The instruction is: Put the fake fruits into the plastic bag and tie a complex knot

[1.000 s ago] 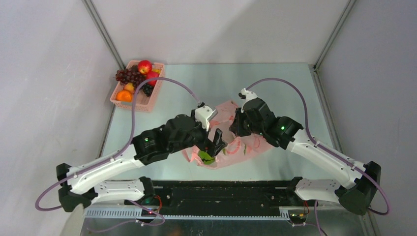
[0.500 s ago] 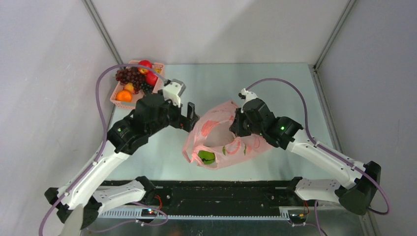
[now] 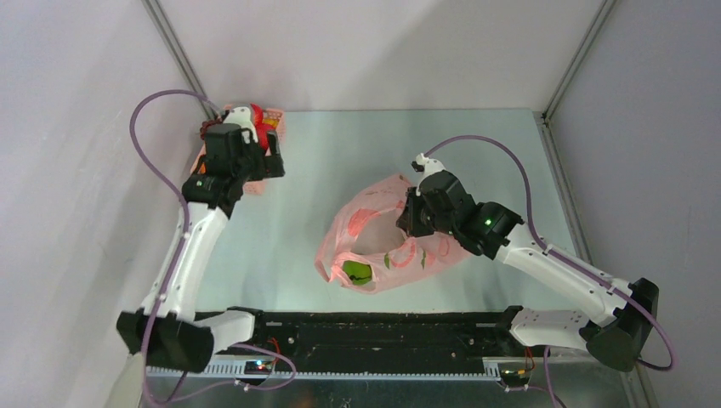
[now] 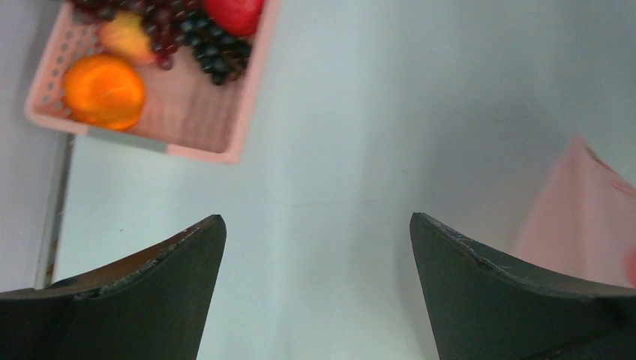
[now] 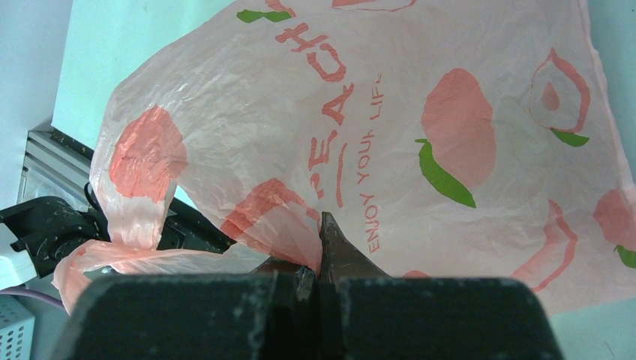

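The pink plastic bag (image 3: 374, 234) lies mid-table with its mouth held up, and a green apple (image 3: 358, 272) rests inside it. My right gripper (image 3: 410, 217) is shut on the bag's rim; in the right wrist view the film (image 5: 420, 112) is pinched between the closed fingers (image 5: 321, 225). My left gripper (image 4: 316, 221) stands open and empty above bare table, just near of the pink basket (image 4: 225, 142). The basket holds an orange (image 4: 103, 90), dark grapes (image 4: 210, 56) and a red apple (image 4: 234, 11). In the top view the left arm (image 3: 225, 161) covers most of the basket.
The basket sits in the far left corner against the wall and frame post (image 3: 178, 51). A corner of the bag (image 4: 585, 217) shows at the right of the left wrist view. The black rail (image 3: 374, 336) runs along the near edge.
My left arm has swung from the bag's mouth to the far-left basket, jaws open throughout. The green apple stays in the bag. The right arm has not moved.
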Motion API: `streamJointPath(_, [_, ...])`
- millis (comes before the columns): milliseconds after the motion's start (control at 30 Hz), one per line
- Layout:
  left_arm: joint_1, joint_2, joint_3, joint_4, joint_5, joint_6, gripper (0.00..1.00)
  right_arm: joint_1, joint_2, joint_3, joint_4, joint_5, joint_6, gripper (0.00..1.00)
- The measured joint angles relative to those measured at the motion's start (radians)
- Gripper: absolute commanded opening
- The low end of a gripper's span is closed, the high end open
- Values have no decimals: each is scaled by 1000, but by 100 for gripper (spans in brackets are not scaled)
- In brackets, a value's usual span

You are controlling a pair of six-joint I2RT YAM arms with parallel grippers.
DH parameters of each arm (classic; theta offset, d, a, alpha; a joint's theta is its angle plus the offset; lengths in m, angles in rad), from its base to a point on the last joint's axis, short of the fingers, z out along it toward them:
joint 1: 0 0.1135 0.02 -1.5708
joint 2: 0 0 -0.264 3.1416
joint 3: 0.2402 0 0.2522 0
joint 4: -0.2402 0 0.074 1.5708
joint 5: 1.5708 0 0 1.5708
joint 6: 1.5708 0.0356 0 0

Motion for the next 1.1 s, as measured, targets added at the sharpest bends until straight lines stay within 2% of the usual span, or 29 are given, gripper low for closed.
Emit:
streamJointPath(167, [179,167,0,68,-4,-10,99,16,0,0,0,35,-9,0])
streamJointPath(367, [297,364,77,122,-92,-19,99,22,0,0,0,60,-34,0])
streamJointPath(567, [342,591,251,144,-209,9,99,22,9,0,7,60,-56,0])
streamJointPath(867, [399,910,540,99,-253,69,96,24,46,0,56,9,-69,0])
streamJointPath(1100, [401,1077,690,40,-256,110,96,23,69,-1,106,-53,-70,0])
